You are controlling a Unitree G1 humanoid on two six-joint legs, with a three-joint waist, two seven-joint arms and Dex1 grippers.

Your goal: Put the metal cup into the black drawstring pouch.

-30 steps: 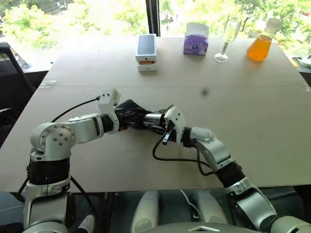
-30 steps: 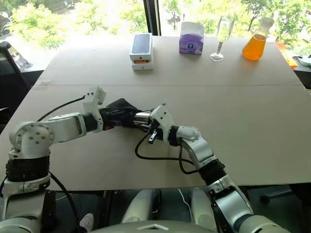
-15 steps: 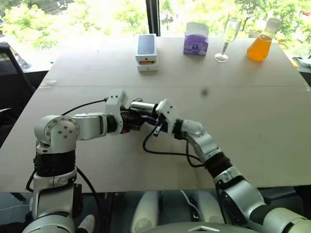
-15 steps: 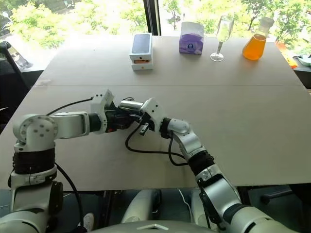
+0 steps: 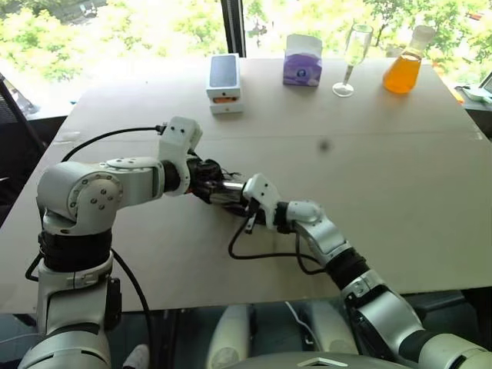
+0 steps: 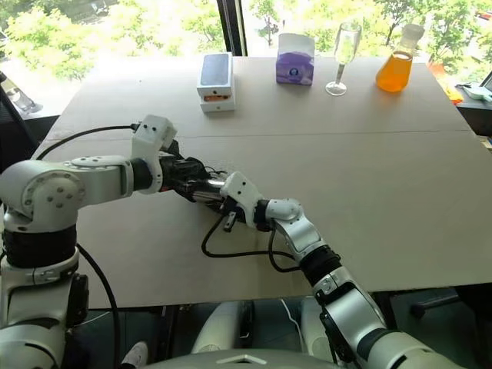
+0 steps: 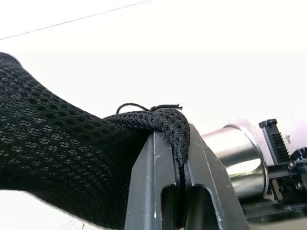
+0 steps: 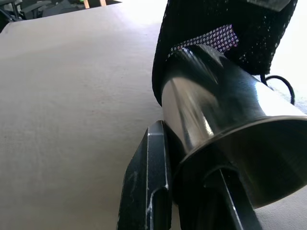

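The metal cup lies on its side just above the table, my right gripper shut on its rim end. Its narrower base pokes into the mouth of the black drawstring pouch. My left gripper is shut on the pouch's rim, holding the mesh bag up off the table, with the cup just beside it. In the head views both hands meet left of the table's centre, pouch on the left and cup on the right.
A white phone box, a purple tissue box, a tall stemmed glass and an orange flask stand along the far edge of the table. A black cable loops under my right forearm.
The head camera has shifted. My left wrist has rolled and lifted the pouch a little. My right gripper has barely moved, holding the cup against the pouch's mouth.
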